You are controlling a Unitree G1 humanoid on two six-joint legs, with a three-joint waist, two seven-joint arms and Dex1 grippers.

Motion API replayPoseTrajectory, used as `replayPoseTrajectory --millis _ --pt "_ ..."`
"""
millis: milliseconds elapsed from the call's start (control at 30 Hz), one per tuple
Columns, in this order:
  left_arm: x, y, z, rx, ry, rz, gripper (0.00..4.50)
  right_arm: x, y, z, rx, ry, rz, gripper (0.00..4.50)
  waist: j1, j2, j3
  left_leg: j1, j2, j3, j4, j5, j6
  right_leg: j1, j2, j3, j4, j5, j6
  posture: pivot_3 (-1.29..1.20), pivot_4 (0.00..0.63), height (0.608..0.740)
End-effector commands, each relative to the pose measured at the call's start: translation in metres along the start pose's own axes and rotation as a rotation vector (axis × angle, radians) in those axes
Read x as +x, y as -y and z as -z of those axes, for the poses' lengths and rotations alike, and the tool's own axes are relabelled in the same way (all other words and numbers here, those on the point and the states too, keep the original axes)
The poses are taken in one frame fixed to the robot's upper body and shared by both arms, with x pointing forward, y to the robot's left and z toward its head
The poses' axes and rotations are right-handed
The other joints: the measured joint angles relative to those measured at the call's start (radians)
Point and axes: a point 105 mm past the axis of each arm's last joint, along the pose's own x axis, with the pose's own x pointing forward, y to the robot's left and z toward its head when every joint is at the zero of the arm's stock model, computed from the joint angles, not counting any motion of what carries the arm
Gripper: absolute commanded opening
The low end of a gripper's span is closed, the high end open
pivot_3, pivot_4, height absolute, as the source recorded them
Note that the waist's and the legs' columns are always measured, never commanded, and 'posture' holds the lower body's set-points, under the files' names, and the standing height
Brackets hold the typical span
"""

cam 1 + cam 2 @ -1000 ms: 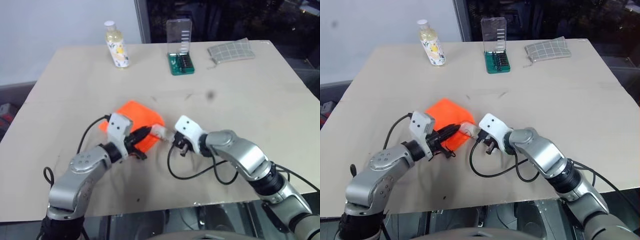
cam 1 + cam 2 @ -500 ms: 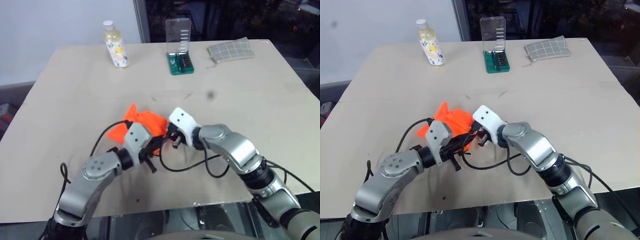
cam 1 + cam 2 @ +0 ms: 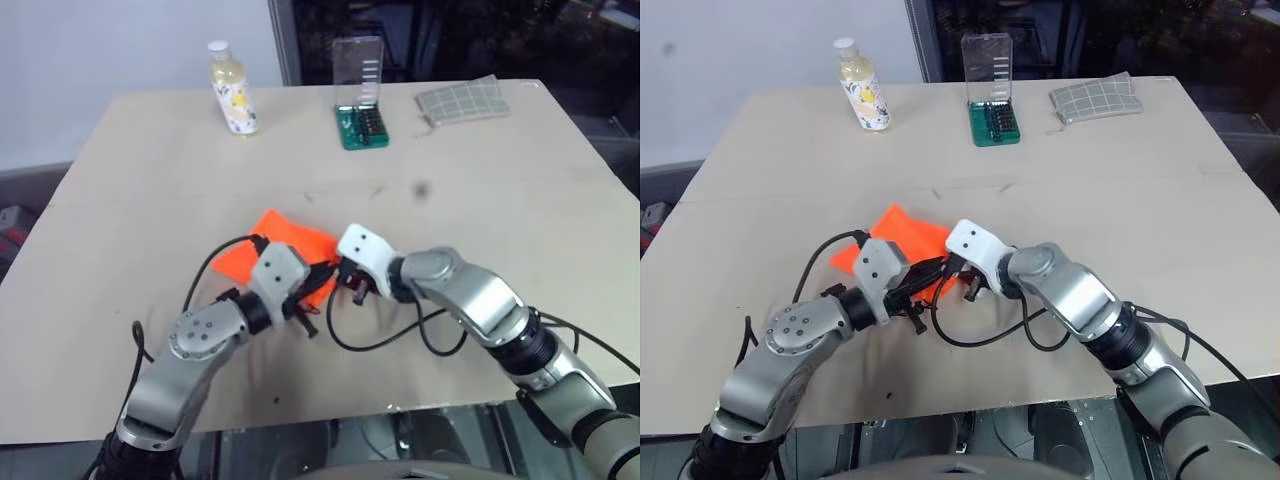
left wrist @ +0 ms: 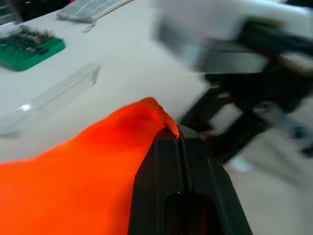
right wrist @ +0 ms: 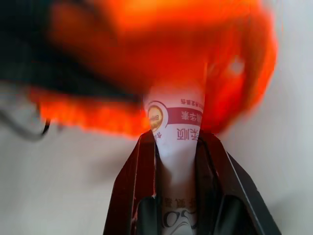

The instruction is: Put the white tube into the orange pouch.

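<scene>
2 pincers: right pincer (image 5: 176,142) holds white tube (image 5: 176,127).

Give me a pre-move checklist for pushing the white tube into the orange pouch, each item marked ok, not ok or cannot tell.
1. Right pincer shut on the white tube: ok.
2. Left pincer pinching the orange pouch fabric: ok.
3. Tube end pointed at the pouch: ok.
4. Pouch mouth held open wide enough: cannot tell.
5. Tube already inside: cannot tell.
6. Bottle, green bit case and checked pouch away from both arms: ok.
</scene>
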Motion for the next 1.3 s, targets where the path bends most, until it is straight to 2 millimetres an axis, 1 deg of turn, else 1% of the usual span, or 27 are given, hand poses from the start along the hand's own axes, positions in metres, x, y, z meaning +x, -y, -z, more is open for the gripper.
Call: replayPoseTrajectory --millis 33,200,333,400,467,567,600,633,667,700,733,767,833,900,967,1067,1167,1233,1300 --pt "0.005 0.006 -0.006 0.052 0.031 0.046 0.00 -0.002 0.008 -0.023 -0.078 0.083 0.045 0.60 -0.001 0.000 0.000 0.000 0.000 0.000 0.000 0.000 0.000 0.000 0.000 0.000 0.000 0.000 0.000 0.00 0.150 0.740" --pt "0.013 0.011 -0.007 0.088 0.050 0.104 0.00 0.002 0.012 -0.027 -0.129 0.097 0.079 0.60 -0.001 0.000 0.000 -0.001 0.000 0.000 0.000 0.000 0.000 -0.002 0.000 0.000 0.000 0.000 0.000 0.00 0.150 0.740" --pt "0.016 0.017 -0.005 0.090 0.059 0.148 0.00 0.004 0.017 -0.034 -0.099 0.143 0.119 0.60 -0.003 0.000 0.000 -0.001 0.000 0.001 0.000 0.000 0.000 -0.002 0.000 0.001 0.001 0.000 0.000 0.00 0.150 0.740" --pt "0.014 0.017 -0.003 0.095 0.060 0.158 0.00 0.005 0.018 -0.040 -0.087 0.191 0.132 0.60 -0.003 0.000 0.000 -0.001 0.000 0.001 0.000 0.000 0.000 -0.002 0.000 0.001 0.001 0.000 0.000 0.00 0.150 0.740" --pt "0.012 0.018 -0.002 0.101 0.062 0.171 0.00 0.005 0.019 -0.040 -0.055 0.203 0.137 0.60 -0.003 0.000 0.000 -0.002 0.000 0.001 0.000 0.000 0.000 -0.003 0.000 0.001 0.001 0.000 0.000 0.00 0.150 0.740" --pt "0.010 0.019 -0.002 0.101 0.068 0.181 0.00 0.006 0.018 -0.039 0.000 0.206 0.124 1.67 -0.002 0.000 0.000 -0.002 0.000 0.001 0.000 0.000 0.000 -0.003 0.000 0.001 0.001 0.000 0.000 0.00 0.150 0.740" --pt "0.010 0.018 -0.001 0.100 0.070 0.181 0.00 0.006 0.017 -0.039 0.015 0.207 0.120 2.22 -0.001 0.000 0.000 -0.002 0.000 0.001 0.000 0.000 0.000 -0.003 0.000 0.001 0.001 0.000 0.000 0.00 0.150 0.740" --pt "0.010 0.018 -0.001 0.092 0.071 0.176 0.00 0.006 0.017 -0.040 0.050 0.219 0.125 2.58 -0.001 0.000 0.000 -0.002 0.000 0.001 0.000 0.000 0.000 -0.003 0.000 0.001 0.001 0.000 0.000 0.00 0.150 0.740" --pt "0.009 0.016 0.000 0.081 0.074 0.163 0.00 0.006 0.018 -0.041 0.092 0.234 0.132 3.14 -0.001 0.000 0.000 -0.002 0.000 0.001 0.000 0.000 0.000 -0.003 0.000 0.001 0.001 0.000 0.000 0.00 0.150 0.740" --pt "0.010 0.012 -0.001 0.058 0.082 0.140 0.00 0.006 0.018 -0.042 0.126 0.247 0.131 3.60 -0.002 0.000 0.000 -0.002 0.000 0.001 0.000 0.000 0.000 -0.003 0.000 0.001 0.001 0.000 0.000 0.00 0.150 0.740" --pt "0.010 0.004 -0.003 -0.006 0.097 0.095 0.00 0.005 0.017 -0.044 0.146 0.258 0.121 4.09 -0.002 0.000 0.000 -0.002 0.000 0.001 0.000 0.000 0.000 -0.003 0.000 0.001 0.001 0.000 0.000 0.00 0.150 0.740" --pt "0.010 -0.007 -0.004 -0.089 0.114 0.034 0.00 0.002 0.015 -0.045 0.161 0.274 0.104 4.45 -0.001 0.000 0.000 -0.002 0.000 0.001 0.000 0.000 0.000 -0.003 0.000 0.001 0.001 0.000 0.000 0.00 0.150 0.740" --pt "0.009 -0.029 -0.006 -0.216 0.134 -0.055 0.00 -0.008 0.009 -0.046 0.210 0.303 0.042 4.45 0.001 0.000 0.000 -0.002 0.000 0.001 0.000 0.000 0.000 -0.003 0.000 0.001 0.002 0.000 0.000 0.00 0.150 0.740" --pt "0.008 -0.041 -0.007 -0.269 0.142 -0.093 0.00 -0.019 0.003 -0.042 0.222 0.322 -0.023 4.45 0.000 0.000 0.000 -0.002 0.000 0.000 0.001 0.000 0.000 -0.003 0.000 0.000 0.002 0.000 0.000 0.00 0.150 0.740" --pt "0.006 -0.049 -0.009 -0.298 0.147 -0.109 0.00 -0.032 -0.004 -0.035 0.204 0.320 -0.087 4.45 -0.002 0.000 0.000 -0.002 0.000 0.000 0.001 0.000 0.000 -0.003 0.000 0.000 0.002 0.000 0.000 0.00 0.150 0.740" --pt "0.003 -0.053 -0.008 -0.313 0.139 -0.112 0.00 -0.044 -0.009 -0.023 0.182 0.294 -0.145 4.45 -0.008 0.000 0.000 -0.002 0.000 0.001 0.001 0.000 0.000 -0.003 0.001 0.001 0.002 0.000 0.000 0.00 0.150 0.740" --pt "0.002 -0.057 -0.005 -0.334 0.127 -0.116 0.00 -0.054 -0.006 -0.009 0.168 0.271 -0.162 4.45 -0.006 0.000 0.000 -0.001 0.000 0.001 0.001 0.000 0.000 -0.002 0.000 0.001 0.002 0.000 0.000 0.00 0.150 0.740" --pt "0.004 -0.057 -0.007 -0.344 0.133 -0.114 0.00 -0.055 -0.001 -0.006 0.167 0.260 -0.136 4.45 -0.004 0.000 0.000 -0.001 0.000 0.001 0.001 0.000 0.000 -0.002 0.001 0.001 0.002 0.000 0.000 0.00 0.150 0.740" --pt "0.005 -0.057 -0.010 -0.357 0.141 -0.108 0.00 -0.054 0.000 -0.002 0.145 0.239 -0.111 4.45 -0.005 0.000 0.000 -0.001 0.000 0.001 0.001 0.000 0.000 -0.002 0.001 0.001 0.002 0.000 0.000 0.00 0.150 0.740"
